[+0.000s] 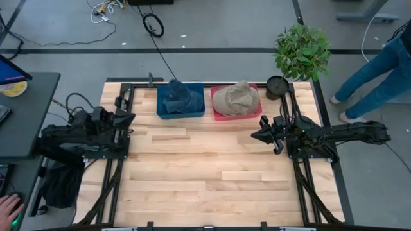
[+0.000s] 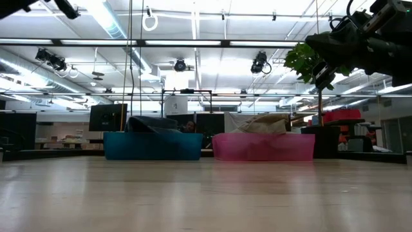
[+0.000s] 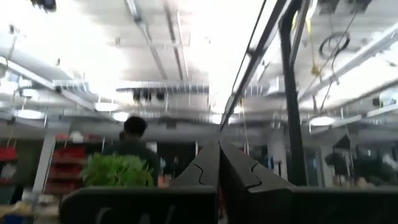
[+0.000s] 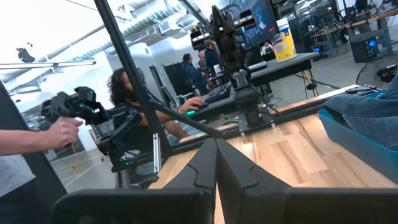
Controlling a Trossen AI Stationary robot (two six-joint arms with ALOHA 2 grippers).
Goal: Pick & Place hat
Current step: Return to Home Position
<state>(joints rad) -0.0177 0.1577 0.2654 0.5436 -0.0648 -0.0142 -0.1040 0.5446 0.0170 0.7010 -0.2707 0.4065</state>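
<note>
One hand of a person (image 1: 8,208) shows at the nearest left corner of the high view, off the wooden worktop (image 1: 205,186) and beside a dark side desk (image 1: 26,115).

Farther in, the two dark arms are folded at the worktop's side edges, about halfway back. The left claw (image 1: 130,118) sits over the left frame rail and points inward. In its wrist view its fingers (image 3: 205,165) are pressed together with nothing between them. The right claw (image 1: 255,135) sits opposite, just inside the right rail, also pointing inward. Its fingers (image 4: 202,163) meet the same way, holding nothing. The two claws are well apart, with open planks between them.

Behind the claws, two bins stand side by side against the far edge. The blue bin (image 1: 180,114) is on the left and holds a heap of dark blue cap (image 1: 180,95) cloth. Whether that is one cap or more I cannot tell. The red bin (image 1: 236,117) stands just beside it on the right, and the tan cap (image 1: 236,97) lies crown up inside. From the low view, both bins (image 2: 152,146) (image 2: 262,147) rest flat on the worktop, with the caps rising above their rims.

At the far right corner stands a potted plant (image 1: 302,51), just beside the red bin. Beyond it, on the floor, is a person in jeans (image 1: 379,70).
</note>
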